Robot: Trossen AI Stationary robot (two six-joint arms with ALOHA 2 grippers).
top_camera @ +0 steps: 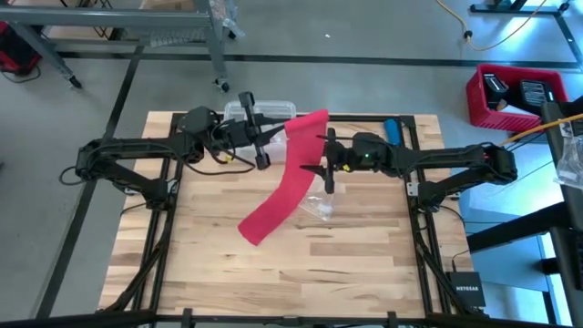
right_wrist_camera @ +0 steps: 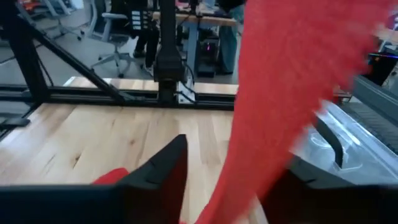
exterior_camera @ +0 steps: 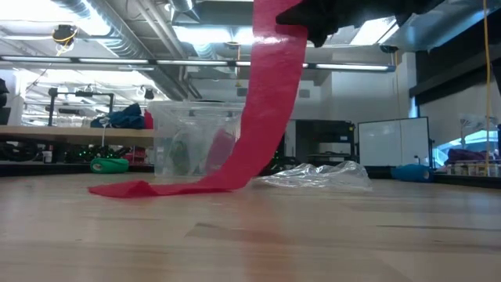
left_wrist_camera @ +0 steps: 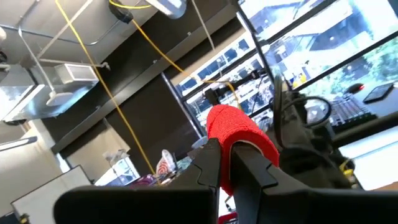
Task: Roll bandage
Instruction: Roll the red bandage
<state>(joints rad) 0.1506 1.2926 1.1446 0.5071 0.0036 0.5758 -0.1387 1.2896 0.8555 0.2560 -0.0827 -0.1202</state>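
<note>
The red-pink bandage [top_camera: 284, 178] is a long strip. Its upper end is a small rolled part [left_wrist_camera: 239, 127] held high by my left gripper [top_camera: 266, 137], which is shut on it over the table's far middle. The strip slants down, and its lower end [exterior_camera: 133, 188] lies flat on the table. My right gripper [top_camera: 326, 164] is open, high over the table, with one finger on either side of the strip [right_wrist_camera: 280, 106]. My left gripper pinches the bandage's rolled upper end [left_wrist_camera: 227, 167] between its two fingers. The red roll sticks out past the fingertips. It is lifted clear, and the strip hangs slack from it down to the table. My right gripper: I cannot tell whether its fingers touch the strip that runs between them.
A clear plastic box [top_camera: 264, 112] stands at the table's far edge behind the bandage. A crumpled clear wrapper [top_camera: 317, 208] lies right of the strip's lower part. A blue object [top_camera: 393, 130] lies at the far right. A red crate [top_camera: 510, 91] stands off the table.
</note>
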